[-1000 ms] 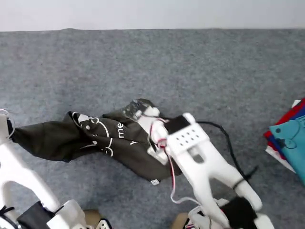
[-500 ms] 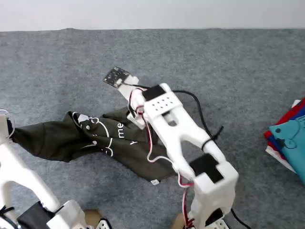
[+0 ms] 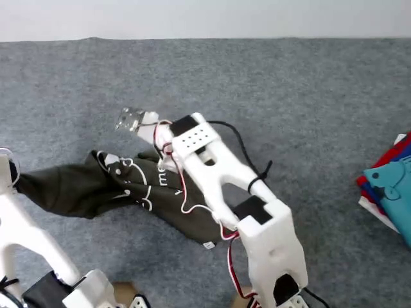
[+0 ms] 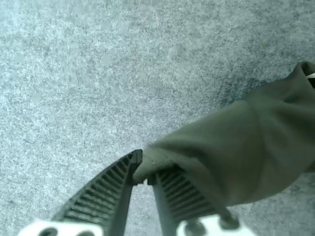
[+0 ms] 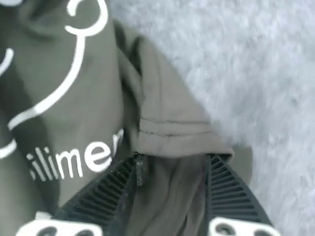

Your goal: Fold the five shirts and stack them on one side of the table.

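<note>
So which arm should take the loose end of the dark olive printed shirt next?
Right. The right arm has open jaws over a hem of the dark olive printed shirt, while the left arm has jaws shut on its other end.

Matt cloth shirt (image 3: 77, 186), rough felt-like table (image 3: 289, 96) (like carpet), left pincer (image 4: 144, 172) of ribbed matt plastic

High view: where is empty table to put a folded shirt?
Bare grey table runs along the white wall, and between the white arm and the colourful shirt stack. Crowded near the dark olive printed shirt.
</note>
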